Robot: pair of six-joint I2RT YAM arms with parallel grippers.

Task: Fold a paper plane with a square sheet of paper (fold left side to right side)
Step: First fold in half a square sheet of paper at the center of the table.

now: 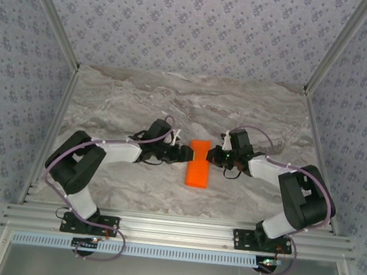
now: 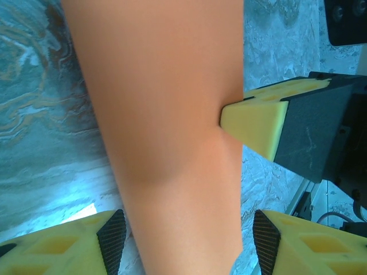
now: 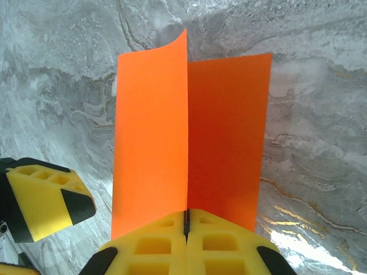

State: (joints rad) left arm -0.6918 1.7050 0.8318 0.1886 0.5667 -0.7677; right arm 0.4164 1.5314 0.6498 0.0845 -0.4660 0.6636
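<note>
Table (image 1: 122,98): grey-veined marble. Paper (image 1: 198,164): orange, lying at mid-table, partly folded, one half flat, the other half raised along a centre crease. Right claw (image 3: 186,220): yellow fingers closed tight, pinching the raised half's free edge. Left claw (image 2: 189,240): parted wide, one finger to each side of the paper, gripping nothing.

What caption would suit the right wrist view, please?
Right gripper pinching the orange sheet, one flap raised over marble table.
</note>
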